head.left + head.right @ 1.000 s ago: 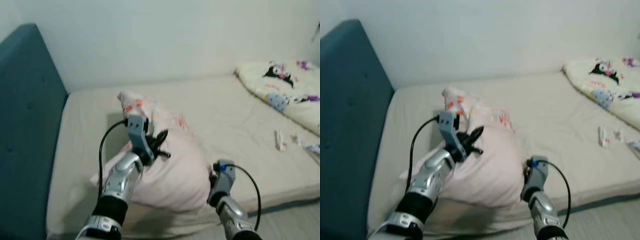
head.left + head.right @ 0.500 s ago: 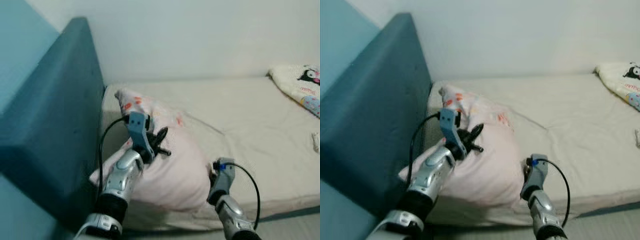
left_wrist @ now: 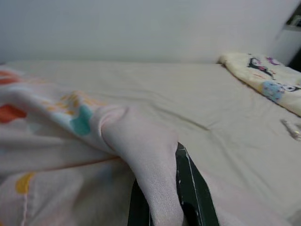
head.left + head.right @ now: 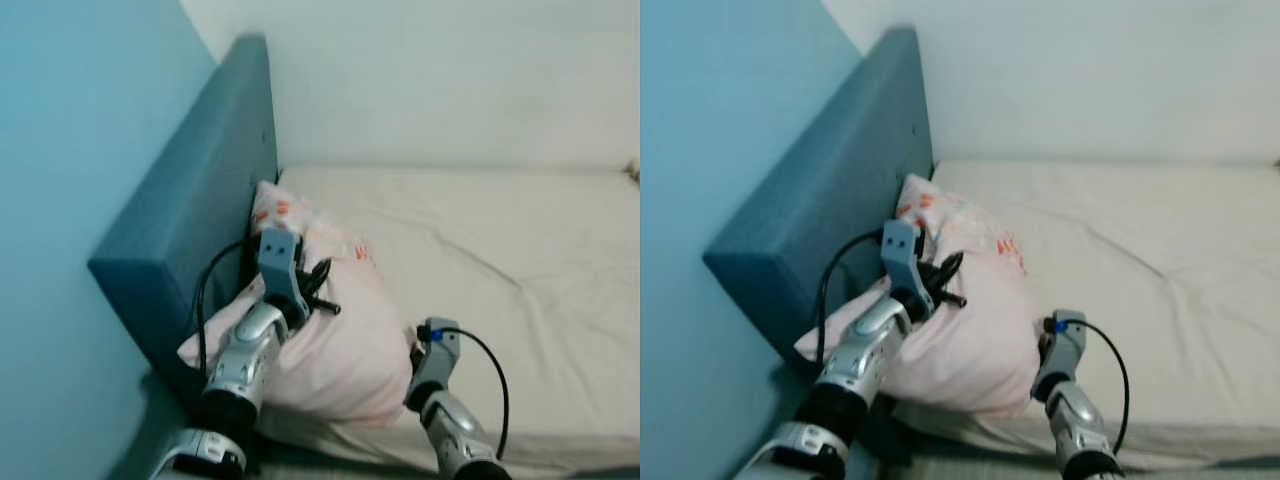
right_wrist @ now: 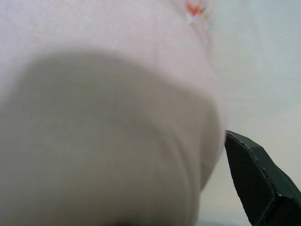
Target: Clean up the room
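Left eye view, from the left: a teal wall (image 4: 70, 150) borders the scene, and a dark teal headboard (image 4: 190, 230) stands against it at the head of the bed (image 4: 500, 260). A pale pink pillow (image 4: 340, 340) with small orange and teal prints is held up above the bed's cream sheet, its upper corner touching the headboard and its lower end near the bed's front edge. The left gripper (image 4: 318, 292) sits on the headboard side of the pillow's top face; the left wrist view shows a fold of the pillow fabric (image 3: 150, 188) pinched between its two black fingers (image 3: 195, 197), so the fingers are clamped on the pillow. A black cable loops from the left arm (image 4: 245, 365) toward the headboard. The right arm (image 4: 440, 420) comes up at the pillow's far side from the headboard, its wrist pressed against the pillow's edge. The right gripper's fingers are hidden behind the pillow in the eye views; the right wrist view shows one black finger (image 5: 256, 181) beside the bulging pillow, and whether this gripper is apart or together cannot be told. A patterned blanket (image 3: 263, 80) lies at the bed's far end from the headboard.
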Tool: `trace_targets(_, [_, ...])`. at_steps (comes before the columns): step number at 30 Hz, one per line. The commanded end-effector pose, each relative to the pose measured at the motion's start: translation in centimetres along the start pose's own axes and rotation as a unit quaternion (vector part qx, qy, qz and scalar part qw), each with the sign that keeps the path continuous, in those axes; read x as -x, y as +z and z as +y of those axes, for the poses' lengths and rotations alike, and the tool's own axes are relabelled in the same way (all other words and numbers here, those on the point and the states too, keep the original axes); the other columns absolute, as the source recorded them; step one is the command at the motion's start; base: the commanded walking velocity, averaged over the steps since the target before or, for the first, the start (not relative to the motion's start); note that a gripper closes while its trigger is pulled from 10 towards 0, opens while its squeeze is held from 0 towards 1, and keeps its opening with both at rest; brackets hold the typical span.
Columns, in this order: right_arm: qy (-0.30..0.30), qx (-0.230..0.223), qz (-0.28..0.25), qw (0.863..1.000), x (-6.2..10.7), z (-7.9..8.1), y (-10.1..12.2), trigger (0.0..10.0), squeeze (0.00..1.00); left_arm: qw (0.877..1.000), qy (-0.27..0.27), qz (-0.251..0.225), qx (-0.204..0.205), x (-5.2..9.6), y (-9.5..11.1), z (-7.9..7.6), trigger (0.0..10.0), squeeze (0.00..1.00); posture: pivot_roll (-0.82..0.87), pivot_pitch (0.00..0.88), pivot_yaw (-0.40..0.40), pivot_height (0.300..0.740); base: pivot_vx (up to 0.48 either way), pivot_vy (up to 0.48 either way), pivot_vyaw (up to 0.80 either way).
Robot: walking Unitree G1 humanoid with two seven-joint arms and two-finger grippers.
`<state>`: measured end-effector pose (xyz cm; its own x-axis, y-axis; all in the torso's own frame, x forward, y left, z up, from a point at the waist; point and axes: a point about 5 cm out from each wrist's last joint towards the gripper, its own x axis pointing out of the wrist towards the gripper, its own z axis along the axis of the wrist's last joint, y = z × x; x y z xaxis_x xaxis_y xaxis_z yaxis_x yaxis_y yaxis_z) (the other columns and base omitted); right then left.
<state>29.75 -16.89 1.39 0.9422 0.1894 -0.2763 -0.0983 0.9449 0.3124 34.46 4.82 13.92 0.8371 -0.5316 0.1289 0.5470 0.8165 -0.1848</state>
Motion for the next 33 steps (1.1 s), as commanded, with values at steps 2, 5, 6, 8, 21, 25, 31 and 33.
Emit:
trace_targets(2, [0.016,0.000,-0.026,1.000,-0.4,0.7,0.9,10.0,0.00,0.999,-0.040,-0.018,0.032,-1.0,0.1,-2.9,10.0,0.00,-0.11,0.082,0.000,0.740,0.000,0.000,0.00])
trace_targets(5, [0.017,0.004,-0.026,1.000,-0.4,0.7,0.9,10.0,0.00,0.998,-0.029,-0.018,0.052,-1.1,0.0,-2.7,10.0,0.00,-0.11,0.083,0.000,0.740,0.000,0.000,0.00])
trace_targets(6, [0.018,0.007,-0.026,0.999,-0.4,0.7,1.0,10.0,0.00,0.998,-0.027,-0.018,0.056,-1.1,0.0,-2.7,10.0,0.00,-0.11,0.083,0.000,0.740,0.000,0.000,0.00])
trace_targets(8, [0.019,0.011,-0.026,0.999,-0.4,0.7,1.0,10.0,0.00,0.997,-0.023,-0.019,0.065,-1.1,-0.1,-2.6,10.0,0.00,-0.11,0.083,0.000,0.740,0.000,0.000,0.00])
trace_targets(21, [0.015,0.058,-0.044,0.997,-0.5,0.1,2.4,10.0,0.00,0.993,-0.005,-0.028,0.114,-2.2,0.4,-2.6,10.0,0.00,-0.12,0.084,0.003,0.740,0.049,-0.115,0.00])
trace_targets(25, [0.012,0.057,-0.044,0.997,-0.4,-0.1,2.4,10.0,0.00,0.993,0.004,-0.019,0.112,-1.9,0.0,-2.3,10.0,0.00,-0.12,0.086,0.002,0.740,0.000,0.000,0.00])
trace_targets(31, [0.014,0.057,-0.041,0.997,-0.4,0.1,2.2,10.0,0.00,0.993,0.027,-0.010,0.116,-1.2,-0.8,-1.0,10.0,0.00,-0.11,0.087,0.000,0.740,0.000,0.000,0.00])
trace_targets(33, [0.015,0.057,-0.041,0.997,-0.5,0.2,2.2,10.0,0.00,0.994,0.021,-0.005,0.107,-1.1,-0.9,-1.0,10.0,0.00,-0.11,0.087,0.000,0.740,0.000,0.000,0.00])
